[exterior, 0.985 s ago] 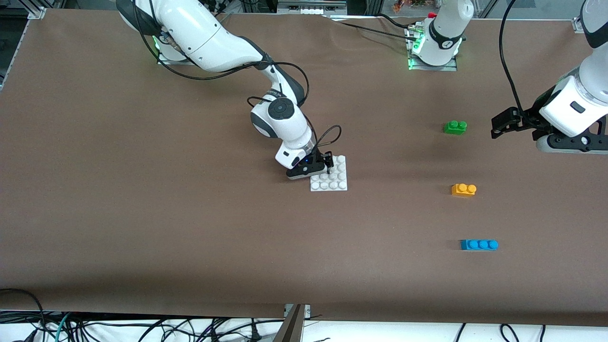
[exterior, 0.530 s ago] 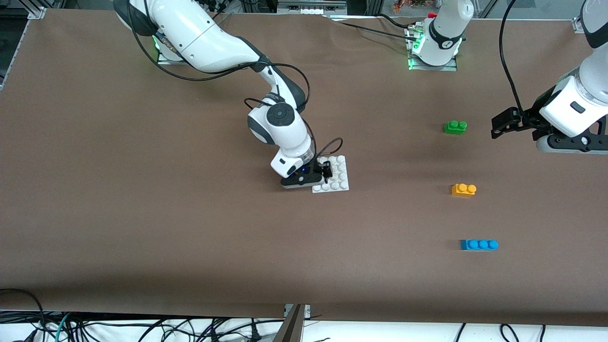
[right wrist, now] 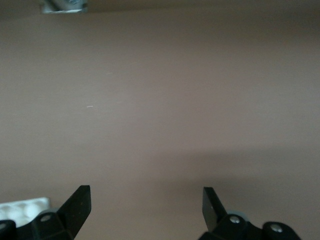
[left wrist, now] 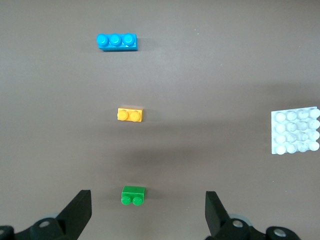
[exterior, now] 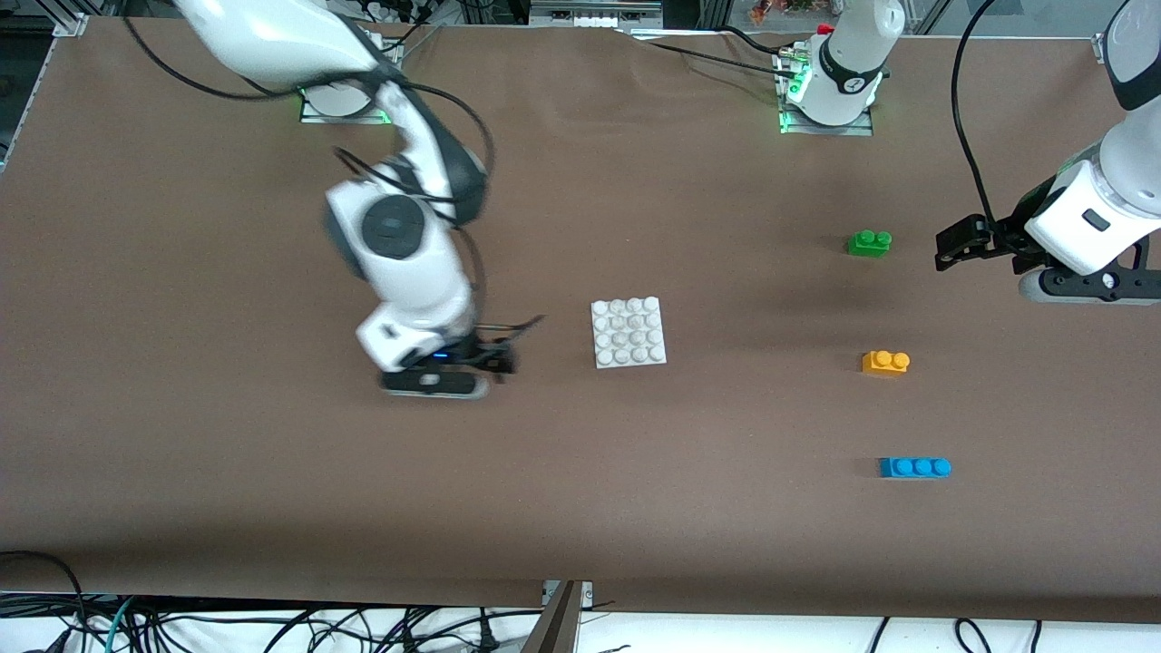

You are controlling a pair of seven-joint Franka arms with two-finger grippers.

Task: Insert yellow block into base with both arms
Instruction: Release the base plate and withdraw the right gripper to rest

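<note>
White studs of the base [exterior: 629,332] are seen mid-table; right gripper [exterior: 494,361] (spread wide) hangs beside it, left gripper [exterior: 948,247] likewise near the left arm's end.

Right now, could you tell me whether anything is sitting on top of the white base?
Nothing sits on the base: all sixteen studs show bare. The yellow block lies apart, toward the left arm's end of the table. Whatever is under the base is hidden.
</note>
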